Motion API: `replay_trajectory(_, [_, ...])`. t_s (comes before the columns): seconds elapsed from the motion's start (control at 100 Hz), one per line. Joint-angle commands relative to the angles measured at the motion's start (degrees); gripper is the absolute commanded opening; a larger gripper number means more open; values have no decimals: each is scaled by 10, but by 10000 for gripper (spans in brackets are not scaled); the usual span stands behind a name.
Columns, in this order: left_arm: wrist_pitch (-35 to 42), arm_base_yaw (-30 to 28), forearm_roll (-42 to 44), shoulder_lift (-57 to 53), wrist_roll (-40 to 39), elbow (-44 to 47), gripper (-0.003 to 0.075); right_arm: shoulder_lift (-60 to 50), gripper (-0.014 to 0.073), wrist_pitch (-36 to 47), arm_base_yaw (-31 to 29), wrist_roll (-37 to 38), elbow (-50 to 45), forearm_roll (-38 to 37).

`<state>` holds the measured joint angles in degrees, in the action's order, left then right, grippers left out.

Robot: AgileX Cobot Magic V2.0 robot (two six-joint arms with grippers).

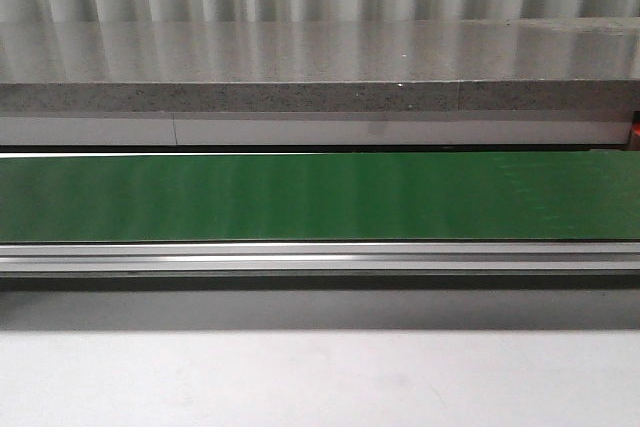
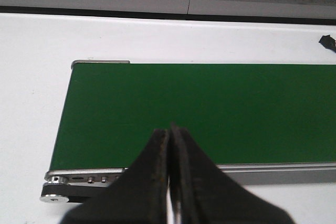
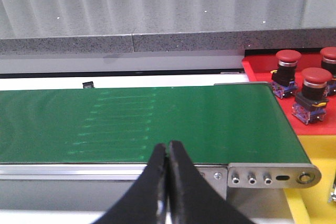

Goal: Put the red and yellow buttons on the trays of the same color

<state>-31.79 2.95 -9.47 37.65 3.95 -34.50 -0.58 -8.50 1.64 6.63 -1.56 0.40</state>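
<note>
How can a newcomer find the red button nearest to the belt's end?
Follow the green belt to its metal end, where the red tray lies. Three red buttons stand on it. The wanted button stands closest to the belt's corner; the other two are farther from the belt.

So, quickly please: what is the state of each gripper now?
Left gripper: closed, fingers together, holding nothing, above the green belt.
Right gripper: closed, fingers together, holding nothing.

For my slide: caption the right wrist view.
Shut right claw over bare belt; three red buttons on red tray.
</note>
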Motion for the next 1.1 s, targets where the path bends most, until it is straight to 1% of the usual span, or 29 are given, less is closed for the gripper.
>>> replay_trajectory(0.0, [39,5,-8,-2,1,-16,-20,-9,-67,48,0,-5,-1,1])
replay_trajectory(0.65, [45,5,-6,-2,1,-11,-20,-9,-67,48,0,-5,-1,1])
replay_trajectory(0.85, [140,11,22,-32,-8,33,-20,-9,-67,48,0,-5,-1,1])
replay_trajectory(0.9, [171,19,45,-52,-25,54,-20,-9,-67,48,0,-5,-1,1])
replay_trajectory(1.0, [235,41,110,-92,-84,110,-20,-9,-67,48,0,-5,-1,1])
replay_trajectory(1.09, [288,50,148,-135,-128,164,-20,-9,-67,48,0,-5,-1,1])
